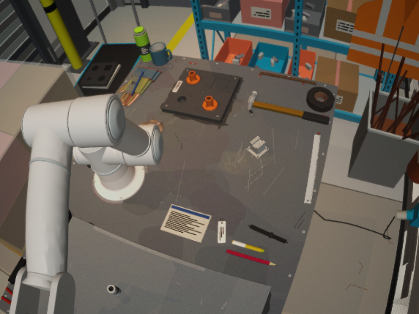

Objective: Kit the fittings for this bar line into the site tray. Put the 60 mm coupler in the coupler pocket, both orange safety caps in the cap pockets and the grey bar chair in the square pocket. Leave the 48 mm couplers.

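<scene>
My gripper is hidden behind my own arm (pixel 110 132) at the table's left side, so I cannot tell its state or whether it holds anything. The dark site tray (pixel 202 94) lies at the far middle of the table. Two orange safety caps (pixel 192 77) (pixel 209 103) stand upright in its cap pockets. A round pocket (pixel 182 98) and a square pocket (pixel 219 83) in the tray are empty. The grey bar chair (pixel 257 146) stands on the table to the right of centre. A small coupler (pixel 112 289) lies on the lower near platform.
Behind the table blue shelving (pixel 256 22) holds boxes and bins. A hammer (pixel 285 110), tape roll (pixel 320 98) and white ruler (pixel 312 167) lie on the right. A bottle (pixel 142 44) and mug (pixel 159 53) stand far left. A paper sheet (pixel 186 222) and pens (pixel 252 251) lie near.
</scene>
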`<act>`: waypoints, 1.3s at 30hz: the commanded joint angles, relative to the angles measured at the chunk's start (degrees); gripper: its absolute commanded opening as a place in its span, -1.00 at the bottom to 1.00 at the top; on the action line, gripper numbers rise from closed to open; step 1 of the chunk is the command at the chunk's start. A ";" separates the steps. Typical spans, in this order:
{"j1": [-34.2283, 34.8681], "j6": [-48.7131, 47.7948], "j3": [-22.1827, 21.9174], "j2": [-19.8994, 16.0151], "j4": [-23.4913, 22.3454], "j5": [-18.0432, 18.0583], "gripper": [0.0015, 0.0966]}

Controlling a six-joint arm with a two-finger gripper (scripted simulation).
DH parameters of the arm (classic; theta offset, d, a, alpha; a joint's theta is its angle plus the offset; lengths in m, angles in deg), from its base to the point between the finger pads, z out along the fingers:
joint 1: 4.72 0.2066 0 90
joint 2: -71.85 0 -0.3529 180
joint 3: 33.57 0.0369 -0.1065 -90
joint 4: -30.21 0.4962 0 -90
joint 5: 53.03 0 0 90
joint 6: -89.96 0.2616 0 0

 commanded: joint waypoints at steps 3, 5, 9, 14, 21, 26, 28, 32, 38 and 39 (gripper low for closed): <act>0.02 0.00 -0.05 0.04 0.03 0.02 -0.24; 0.02 0.00 -0.05 0.04 0.03 0.02 -0.25; 0.02 0.00 -0.05 0.04 0.03 0.02 -0.86; 0.02 0.00 -0.05 0.04 0.03 0.02 -0.86; 0.02 0.00 -0.30 0.19 0.04 -0.37 -0.86; 0.02 0.00 -1.69 0.91 0.03 -2.38 -0.86; 0.02 0.00 -2.64 1.31 0.03 -3.70 -0.86; 0.02 0.00 -5.19 2.06 0.03 -6.98 -0.86; 0.02 0.00 -9.86 2.62 0.03 -12.24 -0.86; 0.02 0.00 -10.60 2.64 0.03 -13.02 -0.86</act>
